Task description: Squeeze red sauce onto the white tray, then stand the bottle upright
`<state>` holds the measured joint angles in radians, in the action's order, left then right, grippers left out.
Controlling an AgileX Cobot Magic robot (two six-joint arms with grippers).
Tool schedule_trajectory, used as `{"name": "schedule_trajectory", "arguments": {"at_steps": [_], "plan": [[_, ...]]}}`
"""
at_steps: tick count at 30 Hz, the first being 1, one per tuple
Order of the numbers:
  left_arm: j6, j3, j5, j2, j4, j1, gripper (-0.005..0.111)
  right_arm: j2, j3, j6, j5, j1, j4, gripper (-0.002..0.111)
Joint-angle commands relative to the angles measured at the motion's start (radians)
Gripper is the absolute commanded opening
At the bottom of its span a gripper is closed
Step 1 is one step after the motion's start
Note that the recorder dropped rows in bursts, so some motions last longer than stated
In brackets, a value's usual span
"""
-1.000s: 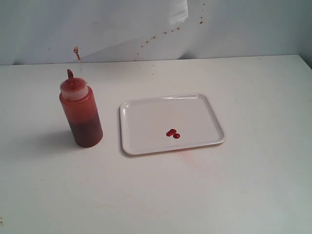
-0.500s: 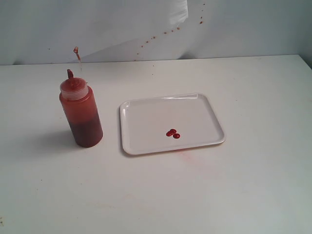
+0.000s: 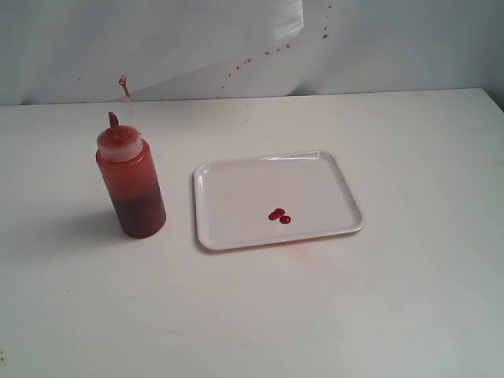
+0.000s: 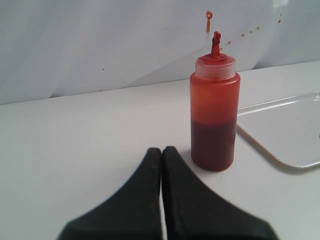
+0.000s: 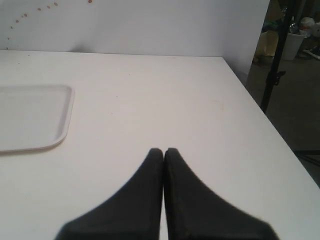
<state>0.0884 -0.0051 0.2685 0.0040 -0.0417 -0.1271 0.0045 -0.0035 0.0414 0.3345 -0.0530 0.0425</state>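
Note:
The bottle (image 3: pixel 131 183) stands upright on the table, left of the white tray (image 3: pixel 236 189), its red-stained nozzle up and its tethered tip cap hanging free above. Three small blobs of red sauce (image 3: pixel 279 215) lie on the tray near its front edge. Neither arm shows in the exterior view. In the left wrist view my left gripper (image 4: pixel 162 150) is shut and empty, short of the bottle (image 4: pixel 214 112), with the tray's corner (image 4: pixel 280 160) beyond. My right gripper (image 5: pixel 163 151) is shut and empty over bare table, with the tray's corner (image 5: pixel 60 135) to one side.
Tiny red splatters (image 3: pixel 252 60) dot the white back wall. A faint pinkish smear (image 3: pixel 303 252) marks the table just in front of the tray. The table's edge (image 5: pixel 260 107) and a dark stand (image 5: pixel 274 65) off it show in the right wrist view.

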Motion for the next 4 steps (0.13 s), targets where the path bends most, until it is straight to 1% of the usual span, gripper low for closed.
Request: {"name": "schedule_trajectory", "arguments": {"at_steps": [1,4], "plan": [[-0.001,0.005,-0.006,-0.004,0.0,0.0,0.001,-0.005,0.003,0.006,-0.001,-0.007,0.005,0.0],[-0.001,0.005,-0.006,-0.004,0.0,0.0,0.001,-0.005,0.003,0.006,-0.001,-0.007,0.005,0.0]]}}
